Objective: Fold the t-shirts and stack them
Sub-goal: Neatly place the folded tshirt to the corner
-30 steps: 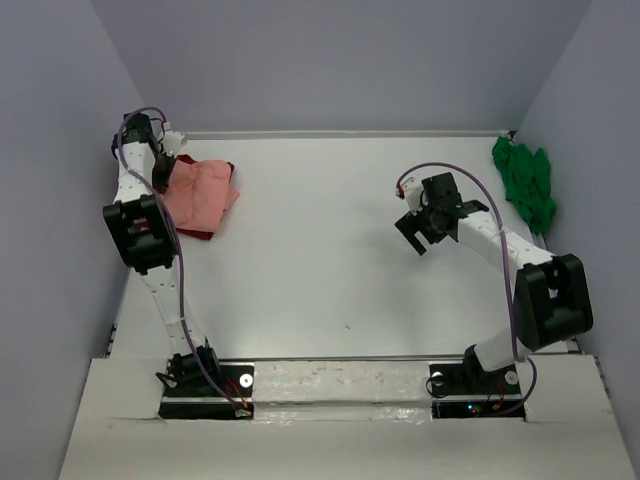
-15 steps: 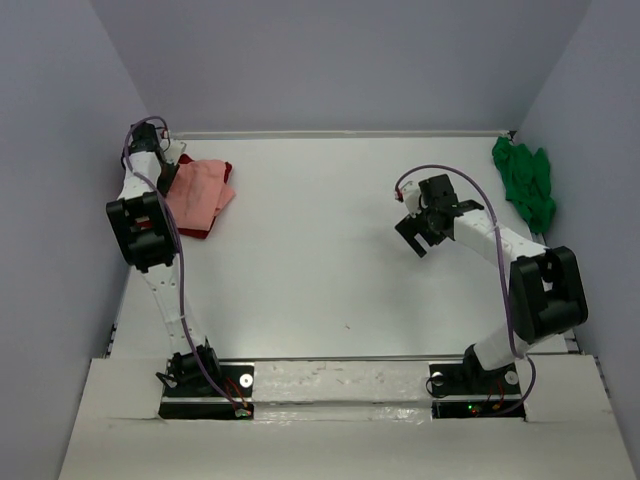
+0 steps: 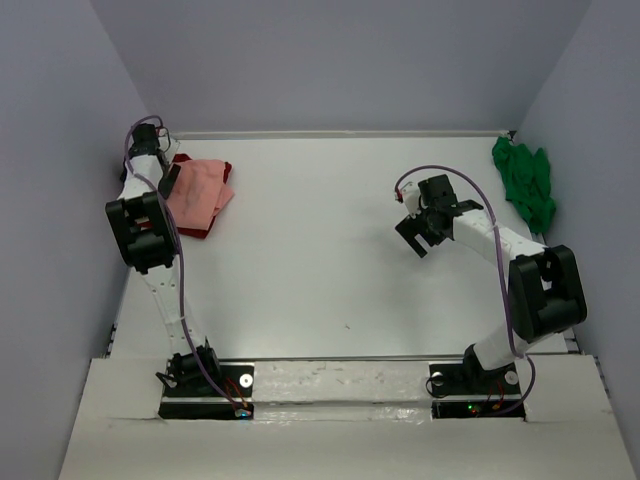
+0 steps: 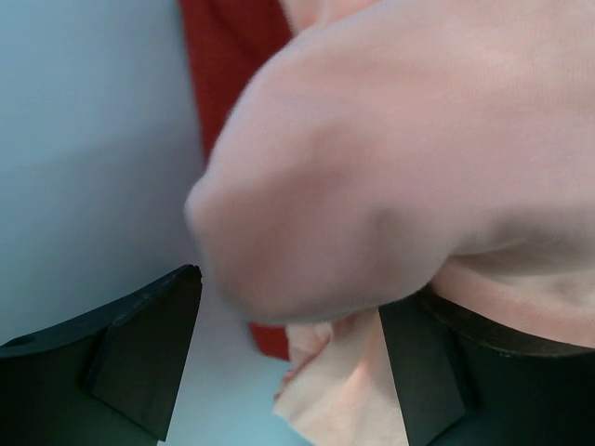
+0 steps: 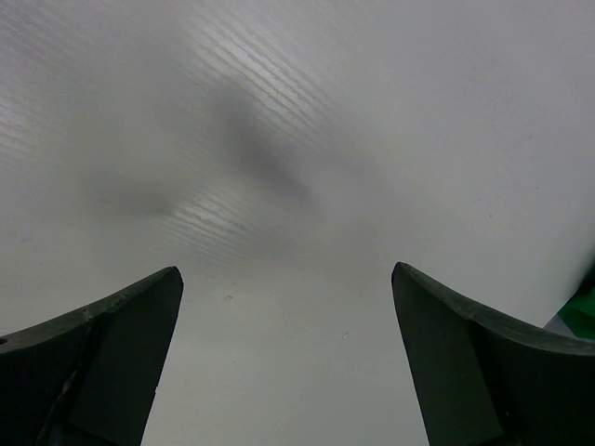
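Left tool [image 4: 288,302] is released, we see, its fingers spread around the salmon-pink t-shirt [image 3: 200,190], which lies on the dark red t-shirt [image 4: 237,74] at upper left. Right tool [image 5: 284,271] gapes over the bare counter [image 3: 320,260]; the green t-shirt [image 3: 527,185] lies at upper right.

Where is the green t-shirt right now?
In the top view, the green t-shirt lies crumpled at the far right edge of the table, beyond the right gripper and far from the pink t-shirt on the left.
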Robot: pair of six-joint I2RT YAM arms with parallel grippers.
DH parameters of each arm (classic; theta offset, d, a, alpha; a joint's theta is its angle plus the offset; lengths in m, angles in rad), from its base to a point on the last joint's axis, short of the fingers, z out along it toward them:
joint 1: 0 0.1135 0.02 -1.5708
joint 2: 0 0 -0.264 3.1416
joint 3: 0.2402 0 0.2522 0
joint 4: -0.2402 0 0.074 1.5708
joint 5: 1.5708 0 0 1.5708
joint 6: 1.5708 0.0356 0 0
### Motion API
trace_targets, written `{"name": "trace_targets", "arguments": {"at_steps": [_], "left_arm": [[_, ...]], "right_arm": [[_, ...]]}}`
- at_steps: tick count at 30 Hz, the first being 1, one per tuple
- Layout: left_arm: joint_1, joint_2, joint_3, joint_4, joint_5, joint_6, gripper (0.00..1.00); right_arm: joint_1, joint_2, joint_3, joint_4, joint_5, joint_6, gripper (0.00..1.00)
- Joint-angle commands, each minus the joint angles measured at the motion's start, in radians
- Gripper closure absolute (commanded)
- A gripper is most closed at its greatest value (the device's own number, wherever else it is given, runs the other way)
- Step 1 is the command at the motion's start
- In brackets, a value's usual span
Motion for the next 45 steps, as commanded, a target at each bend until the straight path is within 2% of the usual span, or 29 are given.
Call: {"name": "trace_targets", "arguments": {"at_steps": [1,4,10,11,15,16,17,19,20,21,22,23,24,26,34,41,45], "left_arm": [[0.003,-0.141,0.07,0.033,-0.106,0.036,0.12],[0.002,-0.228,0.094,0.004,-0.094,0.036,0.09],[-0.001,-0.388,0.058,-0.134,0.121,-0.056,0.08],[-0.003,-0.418,0.024,-0.163,0.187,-0.076,0.09],[-0.014,-0.451,-0.06,-0.187,0.307,-0.107,0.17],[-0.015,-0.448,-0.071,-0.194,0.331,-0.114,0.23],[-0.015,-0.445,-0.082,-0.216,0.354,-0.128,0.37],[-0.015,-0.425,-0.108,-0.239,0.425,-0.15,0.52],[-0.015,-0.425,-0.126,-0.243,0.477,-0.162,0.68],[-0.015,-0.428,-0.175,-0.234,0.494,-0.173,0.77],[-0.015,-0.434,-0.201,-0.222,0.511,-0.18,0.83],[-0.015,-0.442,-0.227,-0.199,0.531,-0.187,0.94],[-0.018,-0.443,-0.263,-0.188,0.528,-0.191,0.97],[-0.02,-0.439,-0.284,-0.159,0.517,-0.196,1.0],[-0.02,-0.328,-0.275,-0.131,0.483,-0.225,1.0],[-0.02,-0.259,-0.318,-0.03,0.39,-0.228,1.0],[-0.018,-0.204,-0.317,-0.047,0.361,-0.227,1.0]], "right_arm": [[-0.006,-0.029,-0.002,0.039,-0.002,-0.007,0.0],[-0.006,-0.045,-0.007,0.039,-0.006,-0.007,0.0],[-0.006,-0.07,-0.019,0.047,-0.032,-0.009,0.0],[-0.006,-0.069,-0.02,0.05,-0.031,-0.009,0.0],[-0.006,-0.056,-0.022,0.064,-0.017,-0.007,0.0],[-0.006,-0.053,-0.02,0.064,-0.011,-0.005,0.0],[-0.006,-0.052,-0.02,0.065,-0.008,-0.002,0.0],[-0.006,-0.055,-0.023,0.065,-0.006,-0.001,0.02],[-0.006,-0.059,-0.031,0.067,-0.006,-0.001,0.04],[-0.006,-0.064,-0.034,0.071,-0.009,-0.001,0.05],[-0.006,-0.075,-0.039,0.073,-0.009,0.002,0.06],[-0.006,-0.079,-0.045,0.078,-0.011,0.002,0.06],[-0.006,-0.081,-0.046,0.079,-0.012,0.002,0.06],[-0.015,-0.084,-0.049,0.082,-0.012,0.002,0.06],[-0.015,-0.075,-0.062,0.088,-0.006,0.001,0.05],[-0.015,-0.079,-0.066,0.088,-0.014,0.001,0.05],[-0.015,-0.073,-0.066,0.087,-0.011,0.001,0.05]]}}
